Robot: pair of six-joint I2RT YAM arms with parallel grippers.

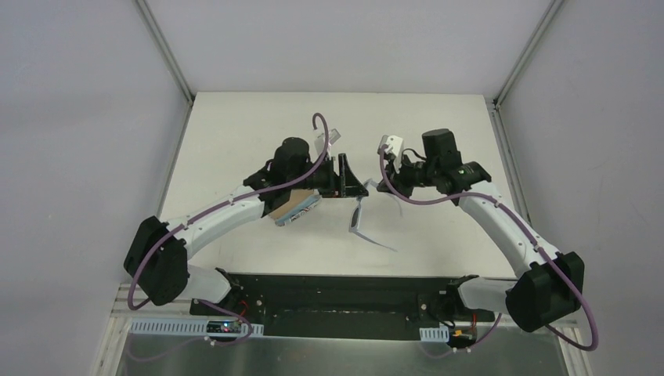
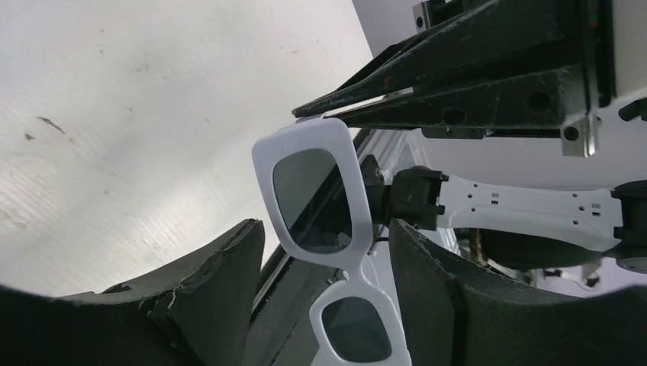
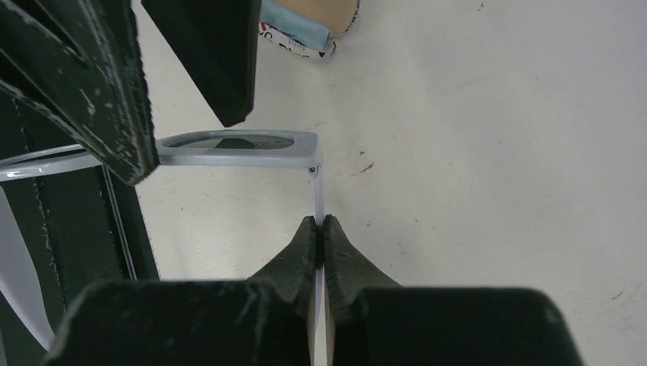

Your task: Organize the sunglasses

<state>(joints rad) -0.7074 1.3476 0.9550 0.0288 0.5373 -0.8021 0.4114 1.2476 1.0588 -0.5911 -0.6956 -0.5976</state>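
Right claw (image 3: 321, 226) pinches a temple of the white-framed, dark-lensed sunglasses (image 3: 229, 158); my left claw (image 2: 324, 229) gapes around their front. Folding and stowing remain, I judge.

From 8 o'clock in the top view the left arm (image 1: 211, 219), and from 4 o'clock the right arm (image 1: 501, 227), have glossy white shells between bulky black joints. A purple cable (image 1: 243, 196) loops along each. The fingers (image 2: 214, 290) are matte black wedges, scuffed and chipped at their edges.
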